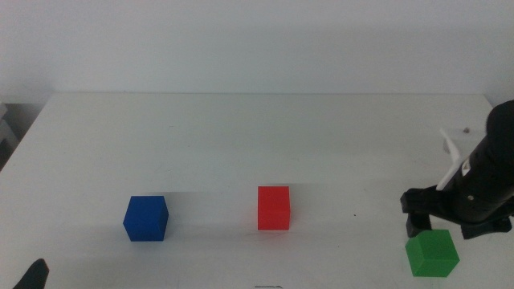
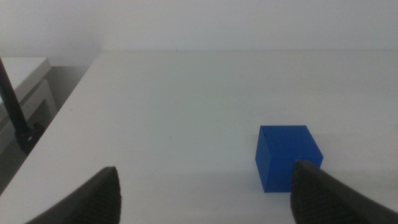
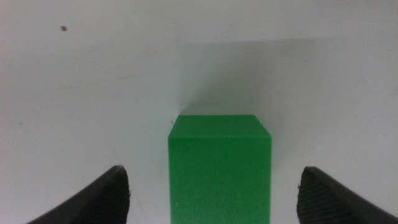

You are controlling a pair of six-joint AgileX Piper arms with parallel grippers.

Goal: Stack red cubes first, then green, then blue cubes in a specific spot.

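Note:
The red cube sits on the white table near the middle. The blue cube sits to its left, and it also shows in the left wrist view. The green cube sits at the front right. My right gripper hangs open just above and behind the green cube. In the right wrist view the green cube lies between the open jaws of my right gripper, untouched. My left gripper is open and empty, waiting at the front left corner, short of the blue cube.
The white tabletop stretches bare behind the cubes to the back wall. Its left edge shows in the left wrist view, with a dark stand beyond it.

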